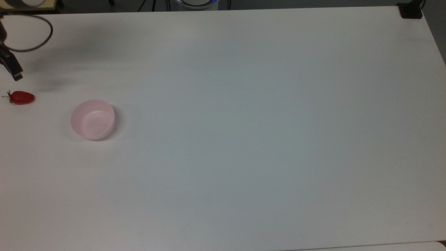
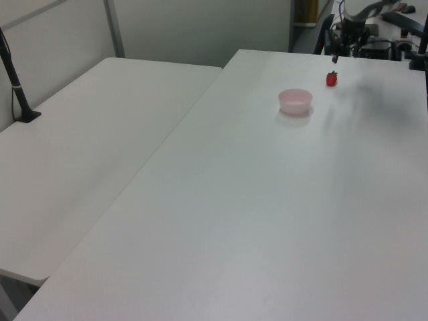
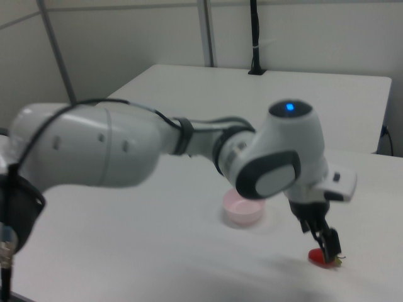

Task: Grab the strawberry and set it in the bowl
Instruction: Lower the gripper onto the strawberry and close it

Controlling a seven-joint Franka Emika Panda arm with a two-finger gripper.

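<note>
Top view: we find the strawberry (image 1: 21, 98) lying on its side on the white table (image 1: 244, 139) at the top view's far left edge, its green stem pointing to the top view's left. The bowl (image 1: 92, 119) stands upright to the top view's right of it and a little nearer the bottom edge, apart from the fruit and holding nothing. One dark finger of the gripper (image 1: 12, 69) enters from the top view's left edge, its tip above the strawberry in the picture and clear of it. A black cable (image 1: 41, 42) loops beside it. We cannot tell from here whether the fingers are spread or together.

Left view: the strawberry (image 2: 331, 79) sits at the far end of the table (image 2: 267, 200), with the bowl (image 2: 295, 101) nearer to us and to the left view's left. The gripper (image 2: 335, 59) hangs above the fruit. A second white table (image 2: 87, 147) adjoins on the left view's left.

Right view: the white arm (image 3: 157, 145) reaches across from the left view's opposite side, filling the right view's left and centre. The gripper (image 3: 326, 242) points down, its dark fingertips still well above the strawberry (image 3: 321, 258), not touching it. The bowl (image 3: 243, 208) stands behind, to the right view's left. The fingers are spread wide.
</note>
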